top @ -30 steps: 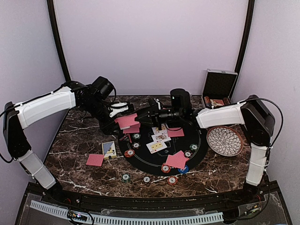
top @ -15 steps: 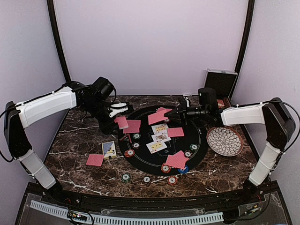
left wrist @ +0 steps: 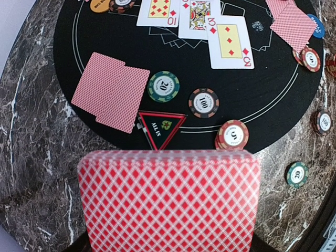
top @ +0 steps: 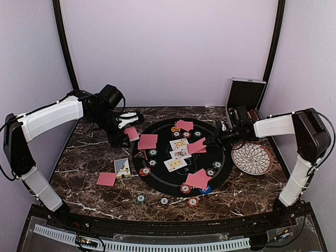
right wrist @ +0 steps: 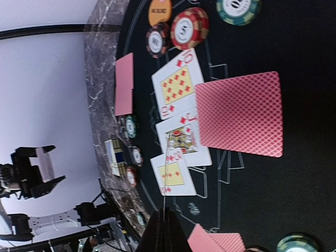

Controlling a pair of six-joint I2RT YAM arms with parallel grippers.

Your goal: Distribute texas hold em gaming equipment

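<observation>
My left gripper (top: 128, 133) grips a deck of red-backed playing cards (left wrist: 168, 202) and holds it over the table's left part, beside the black round mat (top: 220, 157). My right gripper (top: 215, 138) is low over the mat's right side, shut on a single card (right wrist: 168, 173) that shows edge-on. Three face-up cards (top: 178, 153) lie mid-mat, with red-backed cards (top: 184, 125) at the far side, the left (top: 148, 142) and the near side (top: 198, 179). Poker chips (top: 153, 153) ring the mat. An orange disc (top: 175, 128) and a blue disc (top: 206, 190) lie on it.
A white patterned plate (top: 252, 157) sits right of the mat, under my right forearm. An open black case (top: 244, 95) stands at the back right. A card box (top: 122, 167) and one red-backed card (top: 106, 179) lie on the marble at left. Loose chips (top: 164, 200) lie near the front edge.
My right gripper has drawn away from the left gripper's deck with one card, swinging right and down to the mat's right side. The left gripper has shifted slightly.
</observation>
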